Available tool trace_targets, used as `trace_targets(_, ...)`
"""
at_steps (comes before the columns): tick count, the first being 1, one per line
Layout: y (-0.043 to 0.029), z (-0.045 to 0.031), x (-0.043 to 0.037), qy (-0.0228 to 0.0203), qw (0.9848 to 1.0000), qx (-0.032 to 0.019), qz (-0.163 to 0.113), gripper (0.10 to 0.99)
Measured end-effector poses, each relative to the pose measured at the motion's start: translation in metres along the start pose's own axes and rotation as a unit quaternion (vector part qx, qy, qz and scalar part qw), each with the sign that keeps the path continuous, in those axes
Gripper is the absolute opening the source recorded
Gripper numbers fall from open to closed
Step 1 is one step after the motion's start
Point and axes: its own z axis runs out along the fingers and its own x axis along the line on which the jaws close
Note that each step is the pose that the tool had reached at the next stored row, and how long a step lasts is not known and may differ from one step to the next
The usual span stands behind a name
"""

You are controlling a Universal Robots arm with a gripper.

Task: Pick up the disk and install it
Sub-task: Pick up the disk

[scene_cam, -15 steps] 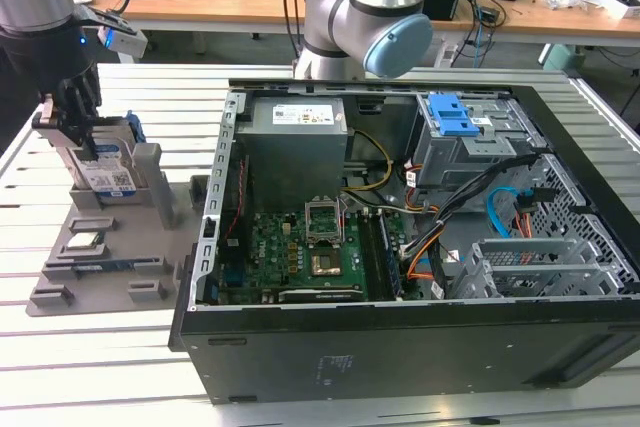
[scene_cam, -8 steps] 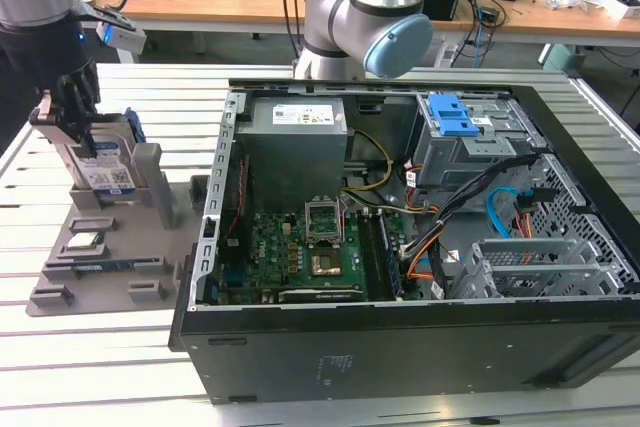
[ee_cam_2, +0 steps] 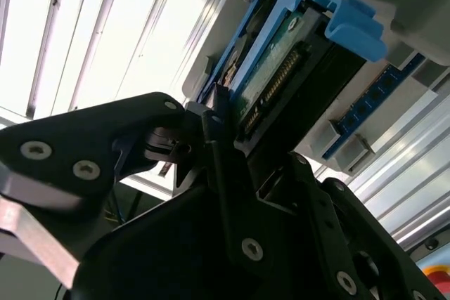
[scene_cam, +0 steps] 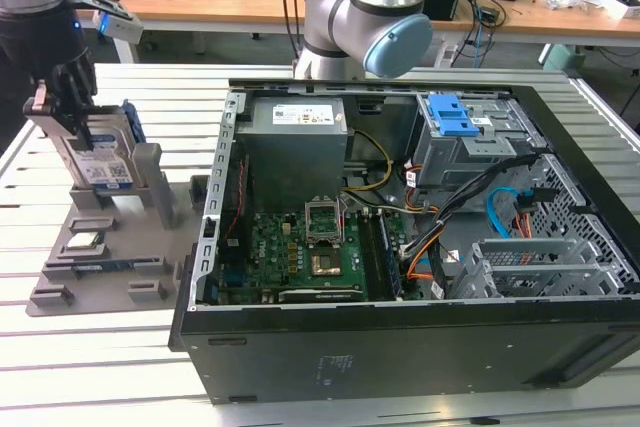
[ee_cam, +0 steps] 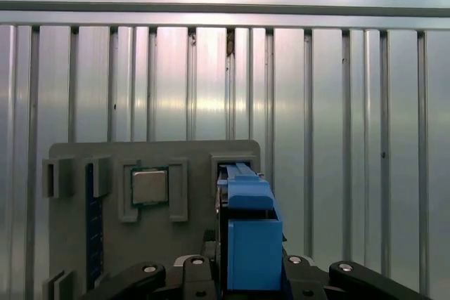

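Observation:
The disk [scene_cam: 100,159], a silver drive with a white-and-blue label in a blue carrier, stands upright on edge over the grey holder [scene_cam: 100,292] on the exterior view's left. My gripper [scene_cam: 72,107] comes down from above and is shut on the disk's upper end. In the first wrist view the blue carrier [ee_cam: 249,237] sits between my black fingers [ee_cam: 330,275]. The second wrist view shows the disk's connector edge [ee_cam_2: 281,61] clamped in my gripper [ee_cam_2: 232,128].
An open computer case [scene_cam: 400,347] lies on the exterior view's right, with a motherboard [scene_cam: 300,247] and a grey drive cage with a blue latch [scene_cam: 455,117]. A small square chip [ee_cam: 150,186] and a blue strip [ee_cam: 89,223] rest in the holder. The slatted metal table [ee_cam: 337,138] runs all around.

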Motion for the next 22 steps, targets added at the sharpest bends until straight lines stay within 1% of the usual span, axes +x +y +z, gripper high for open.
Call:
trace_targets(3,0.0001,-0.0051,-0.0001,0.0000,1.0000,0.0000,0.000,0.361)
trace_targets(4,0.0002,-0.0081,-0.0001,0.0000,1.0000,-0.0001,0.000,0.361)
trace_targets(5,0.0003,-0.0132,-0.0002,0.0000,1.0000,-0.0001,0.000,0.361)
trace_targets(6,0.0003,-0.0211,-0.0002,0.0000,1.0000,-0.0001,0.000,0.361)
trace_targets(9,0.0005,-0.0373,-0.0003,0.0000,1.0000,-0.0003,0.000,0.361)
trace_targets(10,0.0005,-0.0412,-0.0004,0.0000,1.0000,-0.0004,0.000,0.361)
trace_targets(11,0.0005,-0.0474,-0.0004,0.0000,1.0000,-0.0005,0.000,0.361)
trace_targets(13,0.0005,-0.0498,-0.0004,0.0000,1.0000,-0.0006,0.000,0.361)
trace_targets(16,0.0004,-0.0569,-0.0004,0.0000,1.0000,-0.0008,0.000,0.361)
trace_targets(22,0.0004,-0.0659,-0.0005,0.0000,1.0000,-0.0010,0.000,0.361)
